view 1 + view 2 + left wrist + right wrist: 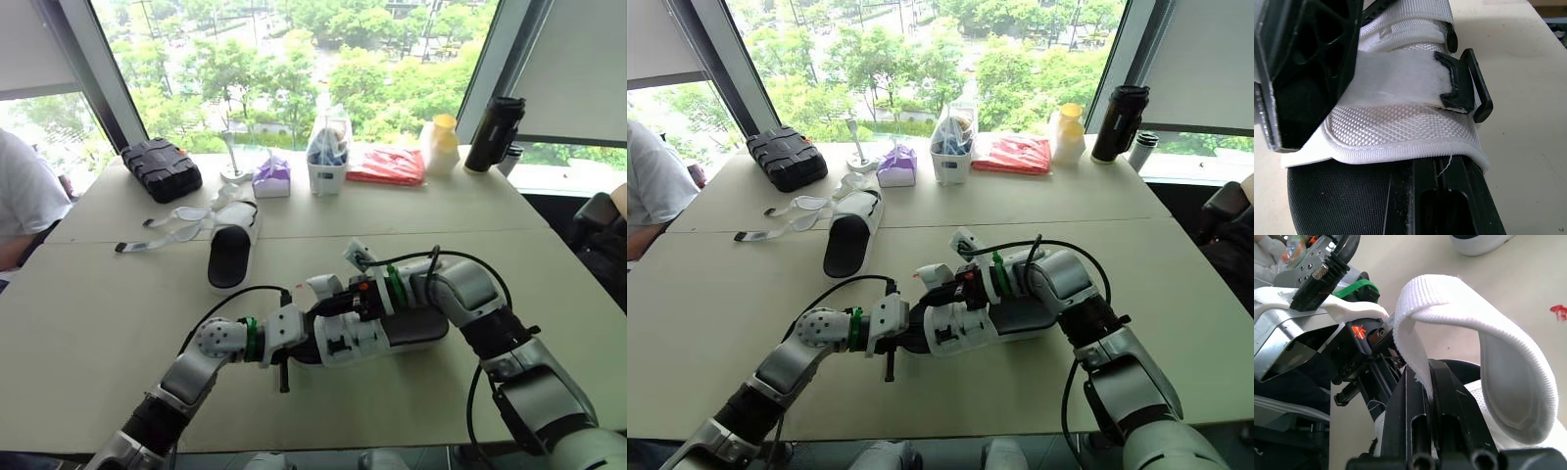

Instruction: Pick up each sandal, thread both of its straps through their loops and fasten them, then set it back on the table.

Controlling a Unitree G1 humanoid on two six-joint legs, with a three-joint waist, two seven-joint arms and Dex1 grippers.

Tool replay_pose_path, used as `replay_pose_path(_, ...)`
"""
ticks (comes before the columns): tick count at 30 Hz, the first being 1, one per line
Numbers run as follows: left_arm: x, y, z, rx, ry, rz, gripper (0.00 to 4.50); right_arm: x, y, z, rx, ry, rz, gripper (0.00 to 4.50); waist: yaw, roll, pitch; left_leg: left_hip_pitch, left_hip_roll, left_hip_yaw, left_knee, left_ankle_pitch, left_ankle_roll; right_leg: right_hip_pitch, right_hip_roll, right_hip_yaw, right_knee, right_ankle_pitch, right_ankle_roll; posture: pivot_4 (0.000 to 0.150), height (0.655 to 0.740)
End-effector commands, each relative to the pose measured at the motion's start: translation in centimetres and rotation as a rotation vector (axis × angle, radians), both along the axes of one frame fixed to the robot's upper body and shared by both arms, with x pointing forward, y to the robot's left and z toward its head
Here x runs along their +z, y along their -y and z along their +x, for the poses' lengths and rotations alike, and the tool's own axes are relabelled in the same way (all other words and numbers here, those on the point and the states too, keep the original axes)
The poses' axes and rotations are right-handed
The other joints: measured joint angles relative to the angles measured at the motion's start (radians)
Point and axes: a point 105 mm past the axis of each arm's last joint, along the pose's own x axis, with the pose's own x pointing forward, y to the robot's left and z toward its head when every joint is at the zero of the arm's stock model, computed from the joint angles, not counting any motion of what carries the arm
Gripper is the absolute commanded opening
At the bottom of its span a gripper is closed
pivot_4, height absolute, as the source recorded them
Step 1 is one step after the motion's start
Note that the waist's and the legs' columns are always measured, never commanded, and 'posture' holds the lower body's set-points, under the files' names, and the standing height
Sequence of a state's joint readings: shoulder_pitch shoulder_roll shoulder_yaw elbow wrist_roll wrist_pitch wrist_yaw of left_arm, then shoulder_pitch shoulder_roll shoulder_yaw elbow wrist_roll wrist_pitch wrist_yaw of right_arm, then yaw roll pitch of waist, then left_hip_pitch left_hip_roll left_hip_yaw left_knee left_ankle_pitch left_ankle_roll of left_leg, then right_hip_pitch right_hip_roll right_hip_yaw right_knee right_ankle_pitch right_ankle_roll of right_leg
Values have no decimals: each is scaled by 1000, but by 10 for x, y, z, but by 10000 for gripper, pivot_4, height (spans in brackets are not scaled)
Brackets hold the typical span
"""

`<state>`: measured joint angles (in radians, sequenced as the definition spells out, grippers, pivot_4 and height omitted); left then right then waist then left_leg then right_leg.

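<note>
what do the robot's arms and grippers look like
The left arm and right arm have silver-grey and white shells with black joints, and a green band at each wrist. Loose black cables run alongside them. The left gripper and right gripper each have two black plastic fingers with moulded hollows. A small orange-red mark shows in the right wrist view.

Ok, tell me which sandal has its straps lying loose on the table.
The far sandal, alone near the black case, with its straps splayed flat. The near sandal is in hand, with the right end effector pinching its strap.
</note>
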<state>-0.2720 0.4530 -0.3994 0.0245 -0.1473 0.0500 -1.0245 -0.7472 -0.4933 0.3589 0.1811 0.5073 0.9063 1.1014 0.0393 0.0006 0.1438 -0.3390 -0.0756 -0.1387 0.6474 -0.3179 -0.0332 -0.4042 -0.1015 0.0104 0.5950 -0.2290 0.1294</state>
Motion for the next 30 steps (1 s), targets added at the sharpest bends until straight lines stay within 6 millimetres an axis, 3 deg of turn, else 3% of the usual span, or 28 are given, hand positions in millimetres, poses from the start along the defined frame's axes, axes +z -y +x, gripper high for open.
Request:
replay_pose_path(1,-68,-22,-19,49,-201,222,0,1,2,7,-11,71,-6,446,1,0,0,0,0,0,0,0,0,0,0,0,0,0,0,1500,7400)
replay_pose_path(14,-67,-24,-16,59,-197,222,0,6,3,-22,159,116,-40,446,1,0,1,-1,0,0,0,0,0,0,0,0,0,-2,-3,1500,7400)
replay_pose_path(22,-66,-24,-14,59,-194,221,0,11,-8,-19,137,269,-12,446,0,0,1,-1,0,0,0,0,0,0,0,0,0,-2,-3,1500,7400)
replay_pose_path(30,-66,-25,-14,58,-194,224,0,13,-8,-21,151,278,-7,446,1,1,2,-1,0,0,0,0,0,-1,0,0,0,-2,-3,1500,7400)
